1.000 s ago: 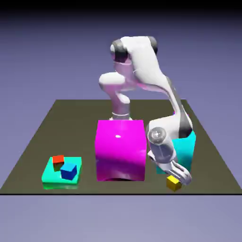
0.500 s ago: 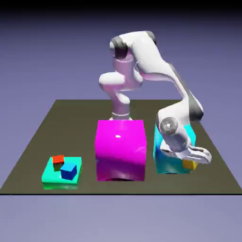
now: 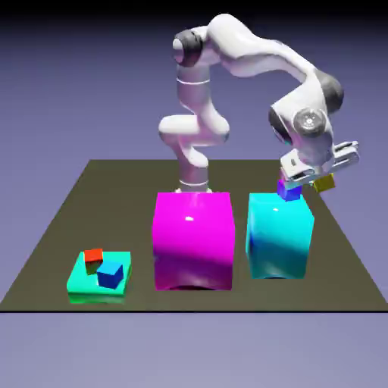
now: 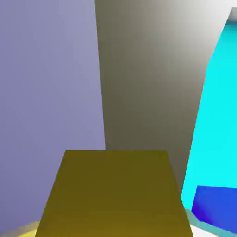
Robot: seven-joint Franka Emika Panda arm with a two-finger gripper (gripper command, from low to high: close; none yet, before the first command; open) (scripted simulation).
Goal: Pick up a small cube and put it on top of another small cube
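In your exterior view, the gripper (image 3: 327,173) pinches the yellow cube (image 3: 325,183) aloft, just right of the purple cube (image 3: 289,189) atop the cyan block (image 3: 280,235). In your hand view, the yellow cube (image 4: 113,194) fills the foreground beside the cyan block (image 4: 215,120).

Surface finish, as rendered:

- White robot arm (image 3: 250,57): smooth glossy shell, plastic-like, soft highlights; dark grey joint bands look matt.
- Large magenta block (image 3: 192,239): glossy, bright specular spot on front face, smooth.
- Large cyan block (image 3: 279,236): glossy, smooth, graded sheen.
- Dark olive-grey table top (image 3: 98,204): matt, flat, no texture.
- Tiny yellow cube (image 4: 113,194): smooth, flat colour, near-matt.
- Tiny purple cube (image 3: 289,189), small red cube (image 3: 93,256), small blue cube (image 3: 111,273): smooth, plain.
- Green flat slab (image 3: 82,282): slight gloss.
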